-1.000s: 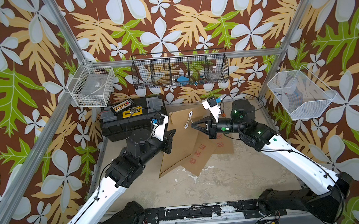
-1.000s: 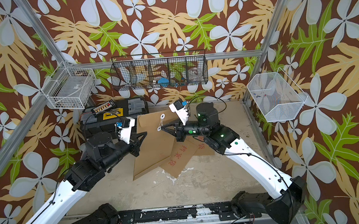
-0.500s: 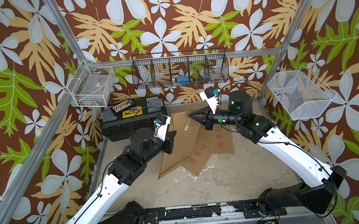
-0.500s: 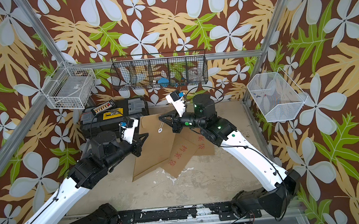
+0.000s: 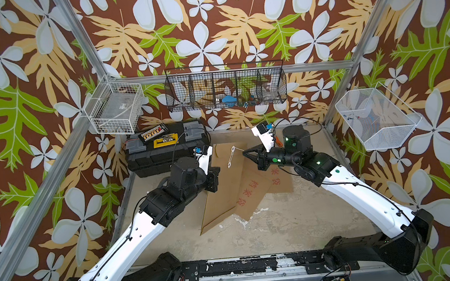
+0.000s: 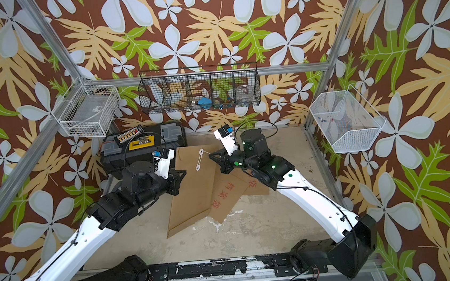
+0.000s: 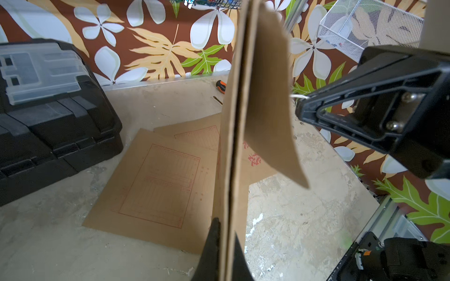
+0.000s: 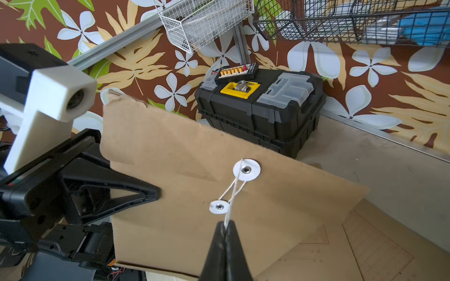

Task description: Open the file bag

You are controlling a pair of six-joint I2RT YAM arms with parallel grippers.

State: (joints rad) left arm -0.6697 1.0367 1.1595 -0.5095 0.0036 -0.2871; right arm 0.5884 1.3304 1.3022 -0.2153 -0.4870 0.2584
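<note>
The file bag [image 5: 226, 185] [image 6: 194, 196] is a brown paper envelope held up off the table, with its flap lying over the front. My left gripper [image 7: 225, 226] [image 5: 216, 175] is shut on the bag's edge. Two white discs [image 8: 246, 169] [image 8: 219, 206] sit on flap and body, and a white string [image 8: 233, 192] runs between them. My right gripper [image 8: 225, 225] [image 5: 244, 152] [image 6: 210, 156] is shut on that string's free end, just off the upper disc.
Other brown file bags [image 5: 253, 195] [image 7: 155, 180] lie flat on the table under the held one. A black toolbox [image 5: 166, 147] stands at the back left. Wire baskets [image 5: 115, 109] [image 5: 377, 118] hang on the walls. A screwdriver [image 7: 220, 85] lies by the back wall.
My right gripper, keeping hold of the string, shifted a little and came down to the right of the discs. The left arm shifted slightly with the bag.
</note>
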